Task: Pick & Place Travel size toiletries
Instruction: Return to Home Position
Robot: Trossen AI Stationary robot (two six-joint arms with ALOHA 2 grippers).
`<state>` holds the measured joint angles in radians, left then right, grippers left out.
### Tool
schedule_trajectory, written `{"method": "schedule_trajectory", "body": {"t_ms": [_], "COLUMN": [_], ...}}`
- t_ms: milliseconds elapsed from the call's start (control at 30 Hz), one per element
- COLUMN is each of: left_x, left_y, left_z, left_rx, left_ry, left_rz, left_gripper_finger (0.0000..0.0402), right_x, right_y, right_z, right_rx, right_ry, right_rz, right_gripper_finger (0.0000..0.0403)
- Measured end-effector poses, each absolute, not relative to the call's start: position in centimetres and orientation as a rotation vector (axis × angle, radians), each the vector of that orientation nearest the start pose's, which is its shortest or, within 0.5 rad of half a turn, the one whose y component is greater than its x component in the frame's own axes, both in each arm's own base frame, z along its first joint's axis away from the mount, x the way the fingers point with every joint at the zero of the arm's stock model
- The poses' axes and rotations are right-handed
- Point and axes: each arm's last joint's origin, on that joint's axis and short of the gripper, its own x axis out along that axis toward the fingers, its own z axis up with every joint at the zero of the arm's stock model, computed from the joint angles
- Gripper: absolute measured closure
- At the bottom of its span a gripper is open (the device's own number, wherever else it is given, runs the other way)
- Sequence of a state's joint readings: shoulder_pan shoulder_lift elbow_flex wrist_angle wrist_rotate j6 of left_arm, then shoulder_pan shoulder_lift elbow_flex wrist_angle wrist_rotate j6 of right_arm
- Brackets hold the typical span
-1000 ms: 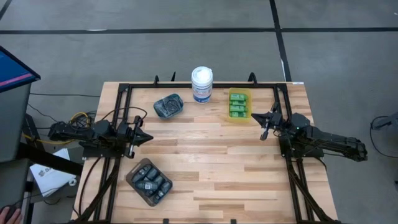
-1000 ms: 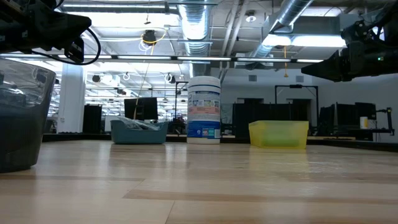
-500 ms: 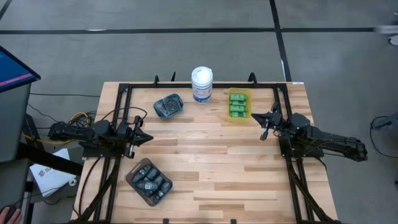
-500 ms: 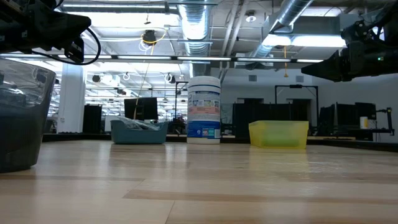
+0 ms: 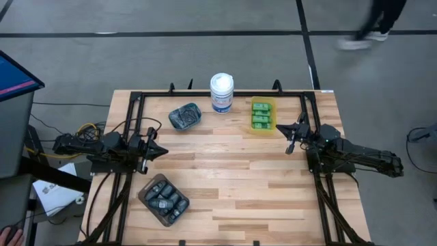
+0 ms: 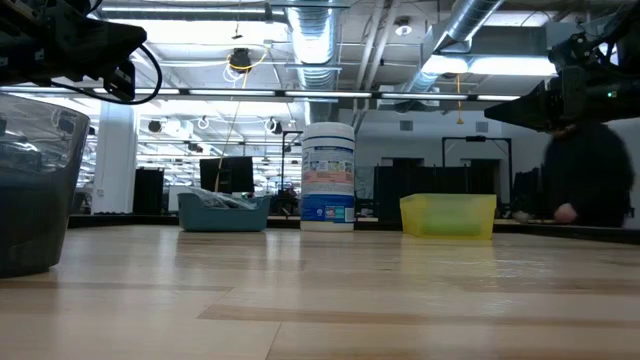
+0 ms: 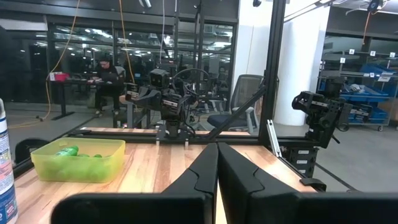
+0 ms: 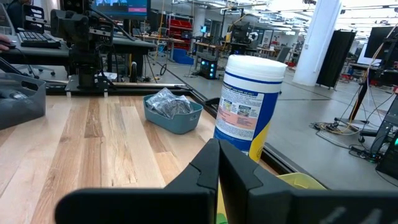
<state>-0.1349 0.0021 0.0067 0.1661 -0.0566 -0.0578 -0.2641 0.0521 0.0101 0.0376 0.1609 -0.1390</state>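
Green mini bottles (image 5: 261, 113) lie in a yellow container (image 7: 76, 160) at the far right of the table. Dark grey mini bottles (image 5: 164, 201) fill a brown bin near the near left edge. Clear-wrapped dark pieces (image 8: 168, 101) sit in a teal container (image 5: 185, 116). My left gripper (image 5: 164, 152) hovers shut at the table's left side, pointing right, its fingertips together (image 7: 217, 167). My right gripper (image 5: 281, 128) hovers shut at the right side, just near of the yellow container, with its fingertips together (image 8: 219, 163).
A tall white canister with a blue label (image 5: 221, 92) stands at the far edge between the teal and yellow containers. Bare wood lies in the table's middle (image 5: 225, 164). A person (image 6: 590, 175) moves past beyond the table's far right corner.
Both arms and all items have kept still. A person has walked into view on the floor beyond the table's far right corner.
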Motion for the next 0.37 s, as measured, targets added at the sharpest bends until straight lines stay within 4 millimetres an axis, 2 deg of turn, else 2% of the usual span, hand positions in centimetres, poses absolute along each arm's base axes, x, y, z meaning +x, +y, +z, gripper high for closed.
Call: {"method": "schedule_trajectory", "body": {"t_ms": [367], "left_x": [9.54], "left_y": [-1.12], "left_z": [18.16], "left_rx": [-0.074], "left_ry": [-0.167], "left_rz": [-0.079], "left_gripper_finger": [0.0399], "right_x": [9.53], "right_y": [-3.06], "right_z": [16.65], "right_rx": [-0.137], "right_ry": [0.034], "right_rz": [-0.424], "right_gripper_finger": [0.0403]}}
